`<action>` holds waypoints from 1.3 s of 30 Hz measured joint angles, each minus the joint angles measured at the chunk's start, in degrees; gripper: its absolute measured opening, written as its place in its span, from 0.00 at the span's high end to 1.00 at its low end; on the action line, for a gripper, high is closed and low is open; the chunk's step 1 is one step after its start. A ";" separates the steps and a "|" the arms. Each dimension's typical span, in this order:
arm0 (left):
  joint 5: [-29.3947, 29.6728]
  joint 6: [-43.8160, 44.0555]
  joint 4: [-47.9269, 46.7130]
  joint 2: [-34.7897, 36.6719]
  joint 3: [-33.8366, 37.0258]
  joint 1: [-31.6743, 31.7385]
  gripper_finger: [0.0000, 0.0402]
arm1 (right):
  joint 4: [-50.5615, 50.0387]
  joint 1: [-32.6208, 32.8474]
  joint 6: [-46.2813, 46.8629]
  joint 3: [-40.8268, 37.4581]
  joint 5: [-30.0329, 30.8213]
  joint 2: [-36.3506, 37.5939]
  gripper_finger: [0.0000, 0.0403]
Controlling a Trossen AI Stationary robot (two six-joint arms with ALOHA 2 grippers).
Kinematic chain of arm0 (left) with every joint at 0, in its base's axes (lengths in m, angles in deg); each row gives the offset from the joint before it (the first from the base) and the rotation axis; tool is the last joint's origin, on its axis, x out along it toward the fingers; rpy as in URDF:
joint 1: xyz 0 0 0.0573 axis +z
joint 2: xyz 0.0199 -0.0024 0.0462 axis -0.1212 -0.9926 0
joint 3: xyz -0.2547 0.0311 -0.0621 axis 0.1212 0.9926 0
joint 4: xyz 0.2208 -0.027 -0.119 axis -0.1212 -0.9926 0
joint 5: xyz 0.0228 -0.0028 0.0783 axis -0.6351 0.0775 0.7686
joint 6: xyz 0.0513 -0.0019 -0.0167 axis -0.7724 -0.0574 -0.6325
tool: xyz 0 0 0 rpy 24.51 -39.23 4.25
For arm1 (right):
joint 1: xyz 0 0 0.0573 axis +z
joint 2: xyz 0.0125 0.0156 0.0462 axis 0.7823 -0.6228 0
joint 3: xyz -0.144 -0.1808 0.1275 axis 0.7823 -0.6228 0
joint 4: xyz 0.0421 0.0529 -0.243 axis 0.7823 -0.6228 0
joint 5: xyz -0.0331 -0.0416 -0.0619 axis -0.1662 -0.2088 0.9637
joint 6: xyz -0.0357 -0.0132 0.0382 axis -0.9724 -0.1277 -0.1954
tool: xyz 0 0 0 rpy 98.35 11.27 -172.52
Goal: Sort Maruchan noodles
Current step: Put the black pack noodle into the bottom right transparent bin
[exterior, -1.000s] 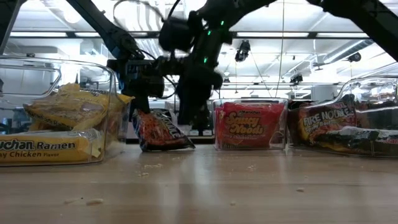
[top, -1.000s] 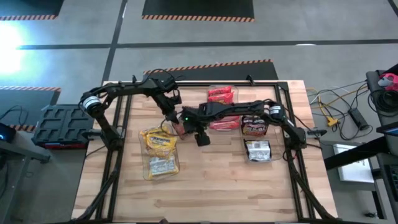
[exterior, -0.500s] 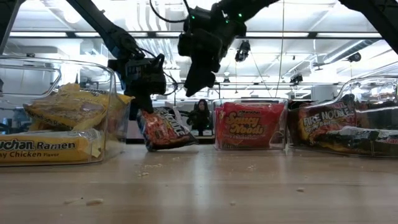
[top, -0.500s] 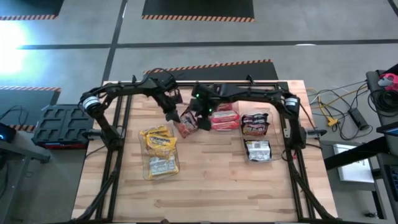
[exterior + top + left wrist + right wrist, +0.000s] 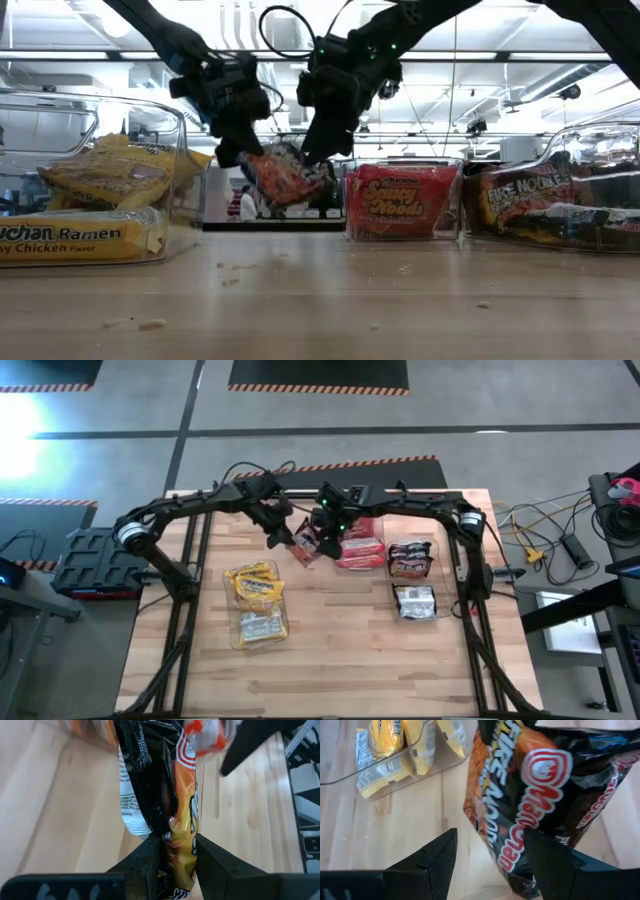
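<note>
Lifted off the table, the dark packet [image 5: 283, 175] hangs gripped in left jaws, right jaws spread, half hiding it.

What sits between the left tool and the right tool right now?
A dark noodle packet, lifted off the table. The left tool is shut on one edge, and the open right tool stands at its other side. The low view shows it best.
</note>
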 joint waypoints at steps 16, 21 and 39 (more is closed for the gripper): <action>7.72 1.59 0.90 4.21 0.00 -0.25 0.79 | -0.51 -3.58 -6.07 5.66 0.03 3.27 0.46; 7.69 1.58 1.49 4.21 0.00 -0.34 0.79 | -0.49 -4.86 -6.93 5.43 0.13 3.03 0.46; 4.70 1.43 2.80 4.23 -2.84 -0.57 0.79 | -0.14 -8.94 -7.98 5.41 -12.26 0.52 0.46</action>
